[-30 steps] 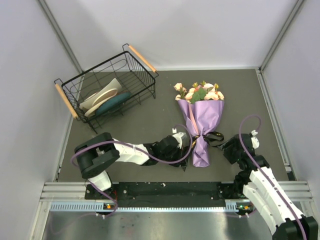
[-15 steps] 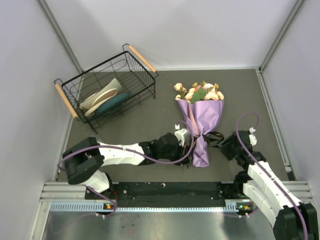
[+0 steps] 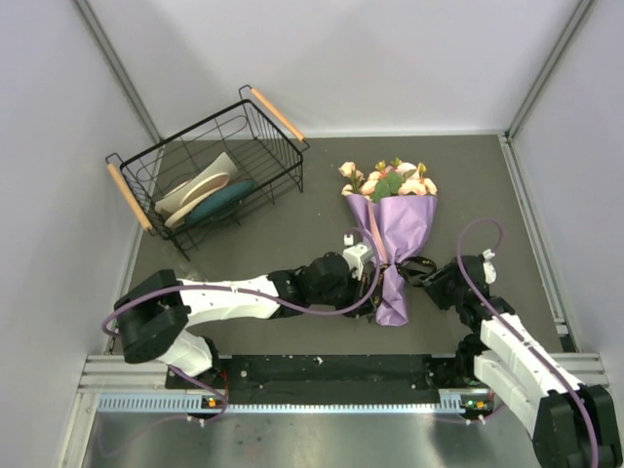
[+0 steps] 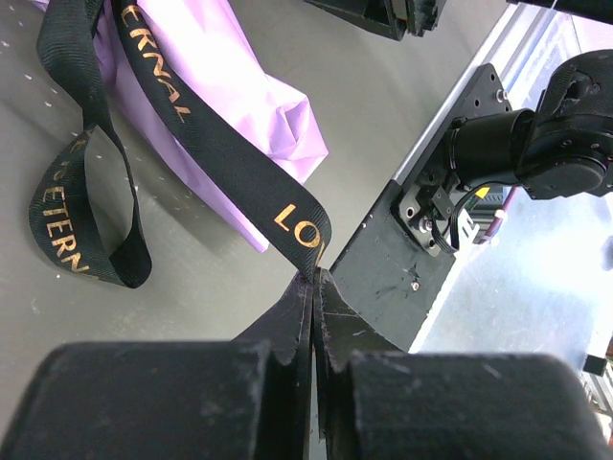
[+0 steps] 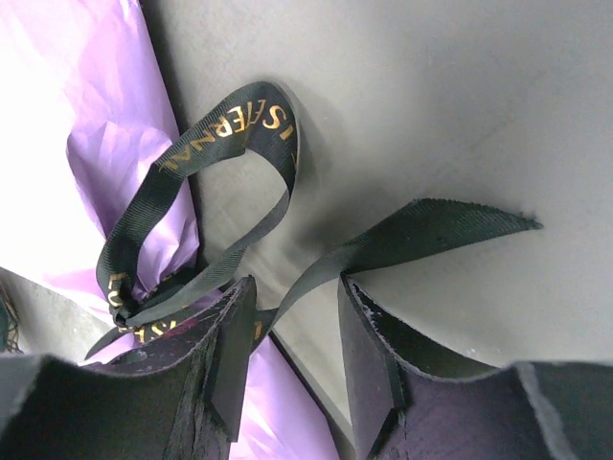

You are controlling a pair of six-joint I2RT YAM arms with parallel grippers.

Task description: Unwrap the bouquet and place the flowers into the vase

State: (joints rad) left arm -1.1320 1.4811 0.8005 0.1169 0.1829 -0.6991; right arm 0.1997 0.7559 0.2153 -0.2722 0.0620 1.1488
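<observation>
Top view: the bouquet (image 3: 395, 229) lies flat on the tabletop (image 3: 487, 195), blooms pointing away from the arms. The left gripper (image 3: 370, 271) and right gripper (image 3: 421, 275) flank its tied neck.

Left wrist view: jaws clenched on the end of the black ribbon (image 4: 201, 129).

Right wrist view: jaws parted, with a ribbon tail running between them, not pinched.
</observation>
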